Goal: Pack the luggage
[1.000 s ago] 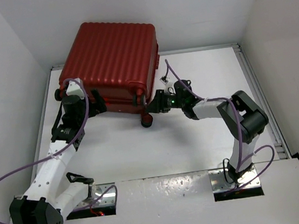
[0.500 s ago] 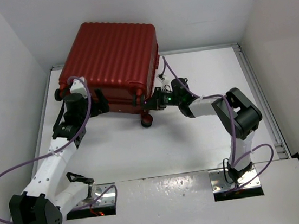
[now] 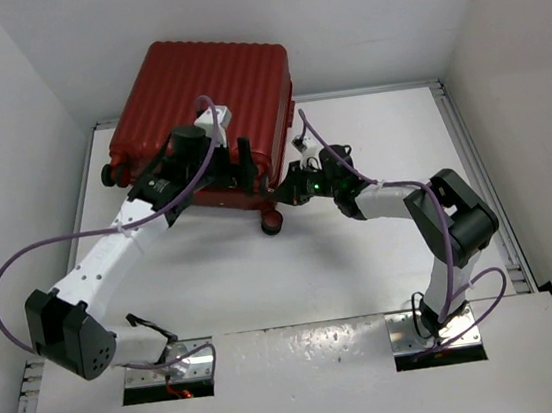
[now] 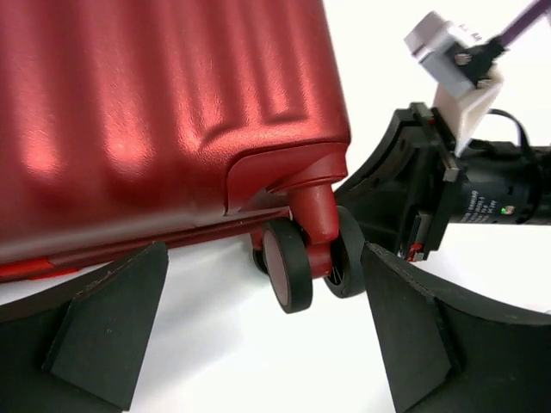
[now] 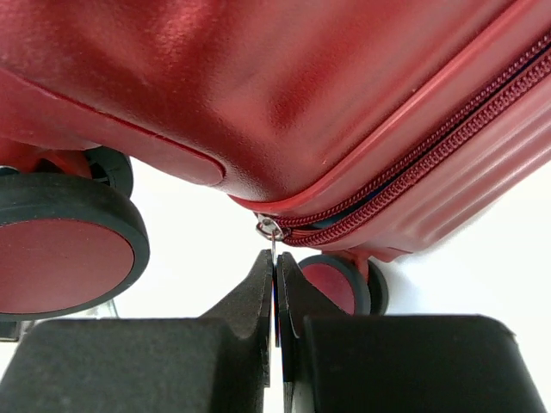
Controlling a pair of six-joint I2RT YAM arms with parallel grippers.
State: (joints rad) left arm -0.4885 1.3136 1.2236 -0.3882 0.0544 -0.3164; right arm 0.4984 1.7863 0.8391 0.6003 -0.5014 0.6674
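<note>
Luggage (image 3: pixel 207 94) shut, lying at the far-left end of the tabletop (image 3: pixel 363 256), both pincers at its near wheeled edge.

Top view: left pincer (image 3: pixel 242 162) and right pincer (image 3: pixel 280 194) meet by the corner wheel (image 3: pixel 271 223); their tips are too small and dark to read. Left wrist view: the left pincer (image 4: pixel 258 335) stands wide apart, gripping nothing, a twin wheel (image 4: pixel 297 262) between its fingers; the red shell is cut off top and left. Right wrist view: the right pincer (image 5: pixel 275 284) is clamped on the thin zipper pull (image 5: pixel 271 232); one wheel is cropped at the left and another half hidden behind the fingers.
</note>
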